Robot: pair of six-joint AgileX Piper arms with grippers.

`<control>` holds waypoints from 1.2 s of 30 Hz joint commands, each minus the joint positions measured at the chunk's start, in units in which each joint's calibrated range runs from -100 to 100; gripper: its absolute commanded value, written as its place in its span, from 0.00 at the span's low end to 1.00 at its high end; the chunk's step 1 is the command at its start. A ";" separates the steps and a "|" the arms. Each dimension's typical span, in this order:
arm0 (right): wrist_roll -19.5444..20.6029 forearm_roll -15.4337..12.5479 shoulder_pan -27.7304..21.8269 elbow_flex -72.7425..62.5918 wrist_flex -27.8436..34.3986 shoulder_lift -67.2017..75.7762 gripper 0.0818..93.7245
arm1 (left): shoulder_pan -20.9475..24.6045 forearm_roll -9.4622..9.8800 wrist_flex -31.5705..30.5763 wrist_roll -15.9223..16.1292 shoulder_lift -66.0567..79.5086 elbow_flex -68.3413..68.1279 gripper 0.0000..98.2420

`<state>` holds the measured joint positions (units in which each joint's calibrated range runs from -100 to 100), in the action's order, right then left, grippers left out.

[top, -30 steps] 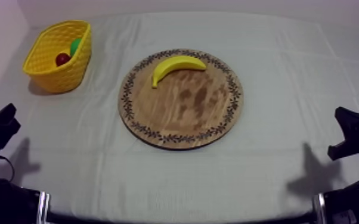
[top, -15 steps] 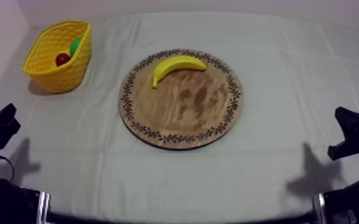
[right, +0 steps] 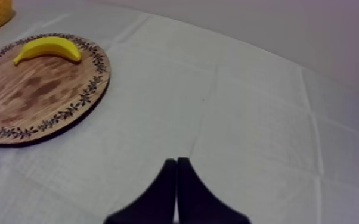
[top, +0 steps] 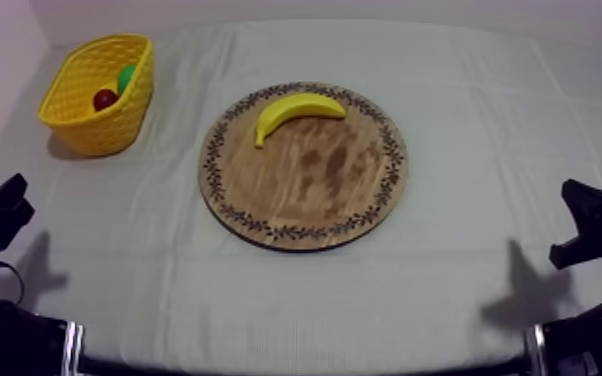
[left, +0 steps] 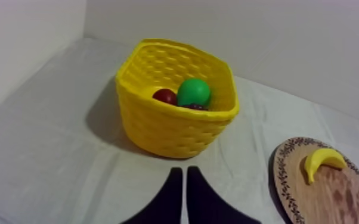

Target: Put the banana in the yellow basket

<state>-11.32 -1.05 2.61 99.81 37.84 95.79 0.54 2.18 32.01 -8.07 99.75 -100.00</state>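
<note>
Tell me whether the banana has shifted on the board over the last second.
No. In the top view the banana lies where it did before, against the far rim of the board, curved the same way, with its stem end pointing towards the basket side.

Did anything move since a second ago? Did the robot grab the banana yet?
No, nothing visibly moved. The banana lies on the wooden board just as before, and nothing holds it. The yellow basket stands in the same spot. The left gripper and the right gripper stay raised at their sides of the table, both shut on nothing.
</note>
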 commanded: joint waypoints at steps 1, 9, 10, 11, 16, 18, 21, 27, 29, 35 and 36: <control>0.01 0.00 -0.01 -0.03 -0.02 -0.03 0.00 | 0.00 0.00 0.00 -0.01 -0.01 0.00 0.00; 0.01 0.00 -0.01 -0.03 -0.02 -0.03 0.00 | 0.00 0.00 0.00 0.09 -0.01 0.00 0.00; 0.01 0.00 -0.01 -0.03 -0.02 -0.03 0.00 | 0.02 0.00 0.00 0.58 -0.01 0.00 0.00; 0.01 0.00 -0.01 -0.03 -0.02 -0.03 0.00 | 0.04 0.00 0.00 0.87 -0.01 0.00 0.00; 0.01 0.00 -0.01 -0.03 -0.02 -0.03 0.00 | -0.19 -0.10 -1.55 -2.40 -1.95 0.10 0.00; 0.01 0.00 -0.01 -0.03 -0.02 -0.03 0.00 | -0.92 -0.16 -3.35 -2.40 -4.30 0.93 0.00; -0.01 0.00 -0.01 -0.03 -0.02 -0.03 0.00 | -2.53 -0.44 -4.48 -1.50 -9.24 4.52 0.00; 0.00 0.00 -0.01 -0.03 -0.02 -0.03 0.00 | -5.76 -1.04 0.89 2.40 -22.45 18.78 0.00; -0.02 0.00 -0.01 -0.03 -0.02 -0.03 0.00 | -6.22 -2.09 3.55 4.65 -27.21 24.11 0.00; -0.02 0.00 -0.01 -0.03 -0.02 -0.03 0.00 | -6.93 -5.15 11.09 10.90 -41.94 38.36 0.00; -0.01 0.00 -0.01 -0.03 -0.02 -0.03 0.00 | -7.13 -5.39 12.21 11.64 -44.48 40.48 0.00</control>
<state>-11.31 -1.05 2.61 99.81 37.83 95.79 -6.48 -3.00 42.29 0.64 63.63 -67.13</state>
